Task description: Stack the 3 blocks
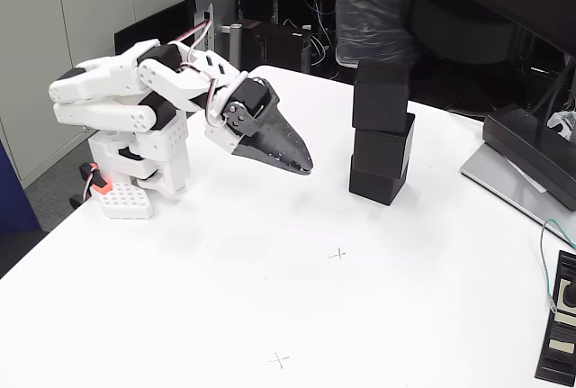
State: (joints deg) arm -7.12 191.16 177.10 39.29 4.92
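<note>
Since all three black cubes stood in one column, the stack looked done, in my judgement. Bottom cube (pixel 378 180) sat on the white table (pixel 225 307), middle cube (pixel 384 144) on top of it, top cube (pixel 381 98) on that. The column wasn't square: each cube sat a bit twisted and offset from the one below, so it looked slightly crooked but upright.

Gripper (pixel 301 161) was well to the left of the stack in the fixed view, apart from it, arm folded back low over its base (pixel 135 185). Fingers were pressed together to a point, nothing between them. Reads like a parked pose, clear of the tower so it can't knock it.

No containers on the table. A dark bag-wrapped bundle (pixel 369 10) sat behind the stack; contents couldn't be made out. Flat black labelled device (pixel 560 334) lay at the right edge, unrelated.
</note>
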